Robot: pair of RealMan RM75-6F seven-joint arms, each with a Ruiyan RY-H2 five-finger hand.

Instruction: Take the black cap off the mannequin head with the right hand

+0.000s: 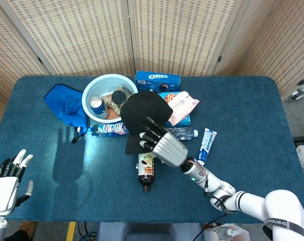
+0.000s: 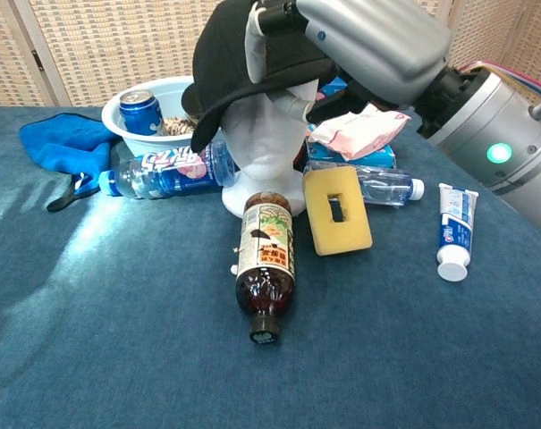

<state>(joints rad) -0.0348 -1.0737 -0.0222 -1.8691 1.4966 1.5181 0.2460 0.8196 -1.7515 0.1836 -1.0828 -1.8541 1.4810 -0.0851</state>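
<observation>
The black cap (image 2: 230, 67) sits on the white mannequin head (image 2: 270, 152) in the middle of the tabletop (image 1: 252, 110). The right robot hand (image 1: 159, 140) lies over its crown, fingers (image 2: 255, 40) curled onto the fabric; whether they truly grip it cannot be told. The cap looks light, soft and floppy, so pinching crown or brim should lift it. The left robot hand (image 1: 8, 178) rests released, well apart.

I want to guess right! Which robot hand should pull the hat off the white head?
The right hand: it already rests on the black cap atop the mannequin head. The left hand waits far away.
</observation>
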